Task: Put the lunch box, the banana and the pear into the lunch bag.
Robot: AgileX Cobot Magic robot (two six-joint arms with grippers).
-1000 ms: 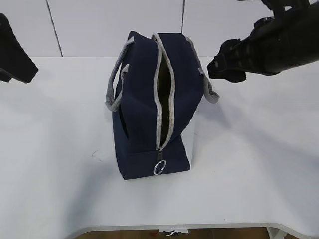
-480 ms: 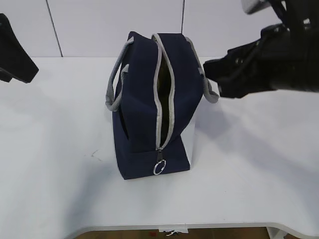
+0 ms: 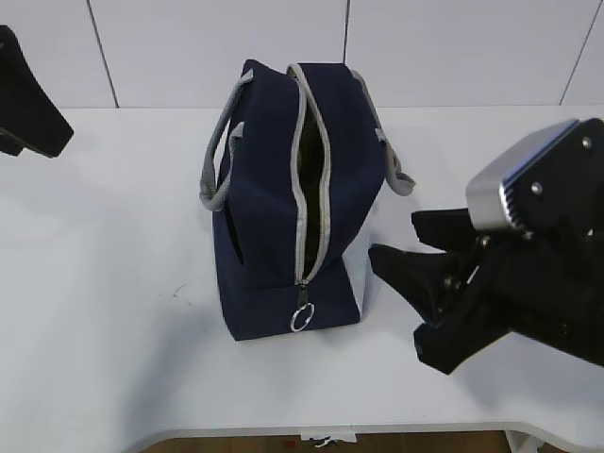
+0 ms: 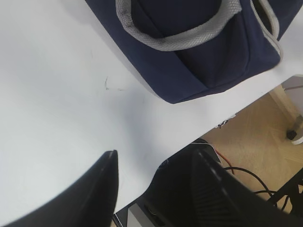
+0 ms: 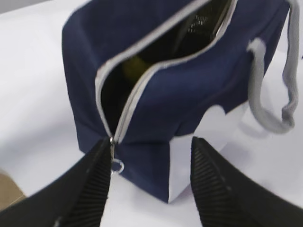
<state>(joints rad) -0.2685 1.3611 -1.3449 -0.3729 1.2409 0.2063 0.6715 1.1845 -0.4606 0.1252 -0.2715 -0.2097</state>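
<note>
The navy lunch bag [image 3: 269,203] stands mid-table with its grey zipper open along the top and the metal ring pull [image 3: 302,319] hanging at the near end. My right gripper [image 3: 394,236] is open and empty, just right of the bag's white right side panel. In the right wrist view [image 5: 151,140] its fingers frame the bag's end [image 5: 180,90] and the ring pull [image 5: 117,166]. Something yellow [image 5: 132,66] shows inside; I cannot tell whether it is banana or pear. The lunch box is out of view. My left gripper [image 4: 157,153] is open and empty, over the table's front edge, apart from the bag [image 4: 199,52].
The white table [image 3: 113,283] runs round the bag, with its front edge [image 3: 377,429] close below. The bag's grey handles [image 3: 215,175] hang out to each side. The left arm [image 3: 28,109] hovers at the far left. Floor and cables [image 4: 255,175] lie beyond the table edge.
My right gripper has swung from the back right, beside the bag's right handle, down to the front right by the bag's near end. The bag and left arm have not moved.
</note>
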